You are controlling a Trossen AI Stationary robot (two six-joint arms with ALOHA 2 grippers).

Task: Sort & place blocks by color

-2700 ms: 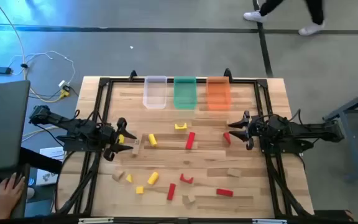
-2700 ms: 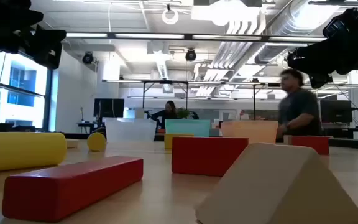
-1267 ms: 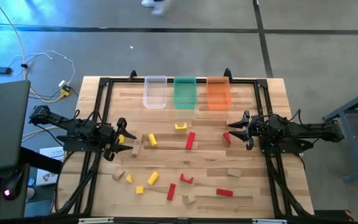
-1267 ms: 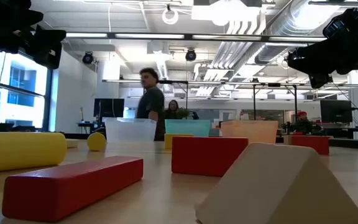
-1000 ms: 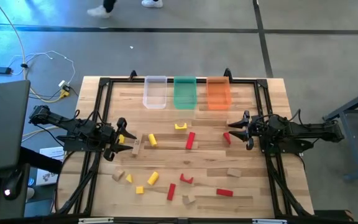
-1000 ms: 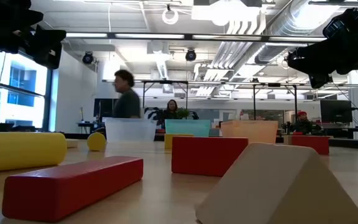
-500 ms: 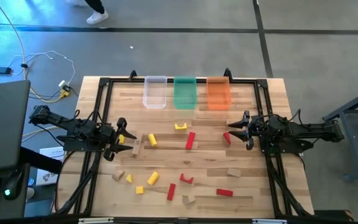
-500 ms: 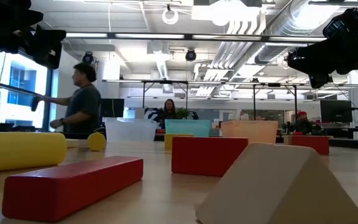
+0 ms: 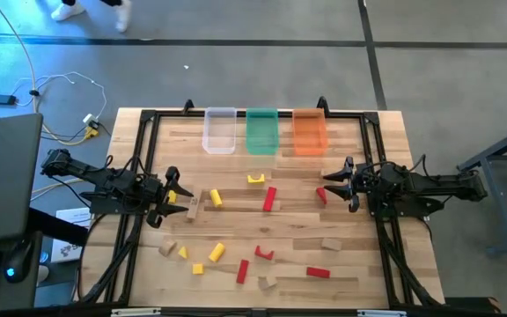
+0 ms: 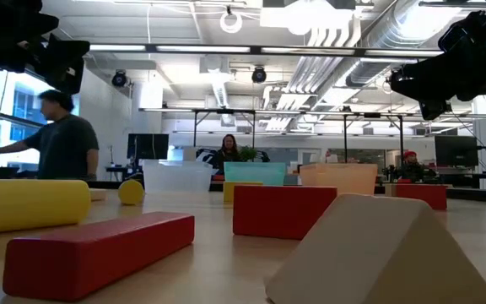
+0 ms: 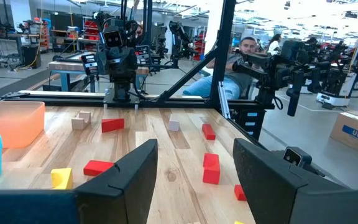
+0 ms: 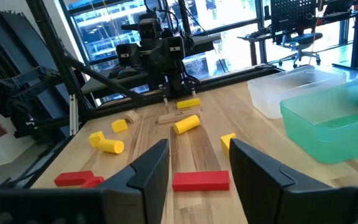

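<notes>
None of the small red, yellow & tan wooden blocks (image 9: 269,199) is binned; all lie scattered mid-table. Left gripper (image 9: 167,195) waits at table's left edge, fingers apart, empty. Clear plastic bin (image 9: 219,130), green bin (image 9: 261,131), orange bin (image 9: 309,132) look empty at far edge. Right gripper (image 9: 334,180) at right edge: apart, empty. Whole sort left, by my read.

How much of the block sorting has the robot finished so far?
Nothing looks sorted yet. The clear bin, green bin and orange bin all appear empty. Neither the left gripper nor the right gripper holds anything; both are open, at opposite sides of the table. All the blocks, such as the red bar and yellow cylinder, remain scattered on the table.
</notes>
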